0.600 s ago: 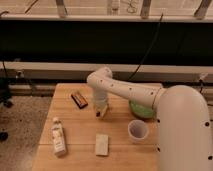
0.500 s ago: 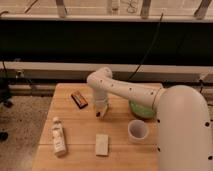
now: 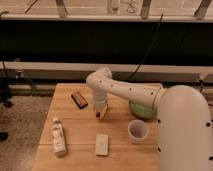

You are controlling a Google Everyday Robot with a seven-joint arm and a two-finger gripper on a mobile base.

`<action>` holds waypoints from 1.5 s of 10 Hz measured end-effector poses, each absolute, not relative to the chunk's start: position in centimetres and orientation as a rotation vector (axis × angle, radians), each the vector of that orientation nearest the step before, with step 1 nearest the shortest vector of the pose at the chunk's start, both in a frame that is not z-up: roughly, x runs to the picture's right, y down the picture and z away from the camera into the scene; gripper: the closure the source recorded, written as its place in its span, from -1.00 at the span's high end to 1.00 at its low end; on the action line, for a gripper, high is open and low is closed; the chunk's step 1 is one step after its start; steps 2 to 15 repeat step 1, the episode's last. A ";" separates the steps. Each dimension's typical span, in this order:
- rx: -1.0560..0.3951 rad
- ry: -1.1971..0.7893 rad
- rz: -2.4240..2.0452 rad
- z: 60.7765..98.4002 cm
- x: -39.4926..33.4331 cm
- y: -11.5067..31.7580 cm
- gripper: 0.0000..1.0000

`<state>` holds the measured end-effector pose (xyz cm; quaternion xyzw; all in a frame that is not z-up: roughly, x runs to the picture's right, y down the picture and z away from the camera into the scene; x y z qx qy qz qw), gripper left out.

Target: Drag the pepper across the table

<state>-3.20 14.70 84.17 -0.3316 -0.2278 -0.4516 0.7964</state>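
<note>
My gripper [image 3: 102,113] points down at the wooden table [image 3: 75,122], near its middle, at the end of the white arm that reaches in from the right. The gripper is shut above the table.
A brown snack bar [image 3: 79,99] lies just left of the gripper. A small bottle [image 3: 58,136] lies at the front left, a white packet [image 3: 102,144] in front, and a paper cup [image 3: 138,131] at the front right. A green object [image 3: 142,109] is partly hidden behind the arm.
</note>
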 end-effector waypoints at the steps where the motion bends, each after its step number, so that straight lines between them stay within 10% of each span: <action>1: -0.712 -0.491 -0.975 84.1 -3.3 14.8 -1.00; 15: -0.712 -0.491 -0.975 84.1 -3.3 14.8 -1.00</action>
